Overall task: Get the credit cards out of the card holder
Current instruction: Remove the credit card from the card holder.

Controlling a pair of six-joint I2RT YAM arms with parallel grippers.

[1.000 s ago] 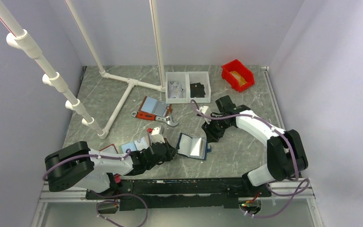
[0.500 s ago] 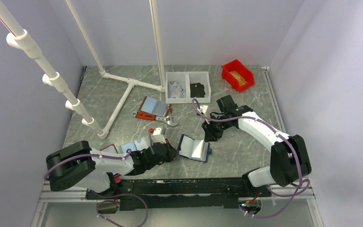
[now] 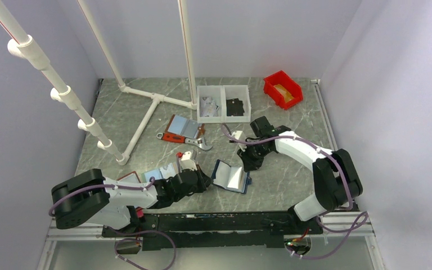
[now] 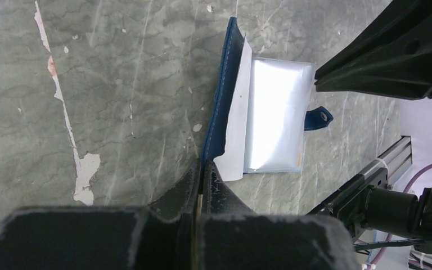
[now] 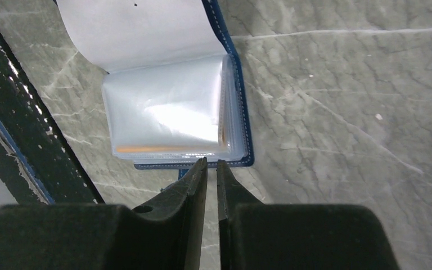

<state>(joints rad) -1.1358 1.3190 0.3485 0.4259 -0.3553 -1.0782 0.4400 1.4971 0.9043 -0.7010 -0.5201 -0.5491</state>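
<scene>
At mid-table; L gripper (image 4: 201, 169) shut beside card holder (image 4: 275, 112); R gripper (image 5: 212, 166) at edge (grip unclear)

Overhead view far; wrist views close, share card holder (image 3: 230, 176).

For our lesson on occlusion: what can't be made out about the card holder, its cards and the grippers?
Right wrist view: glare on clear sleeves hides the credit cards; only an orange edge shows.
Same view: the right gripper hides with its fingertips whether it pinches anything.
Left wrist view: the left gripper covers a corner of the card holder.
</scene>
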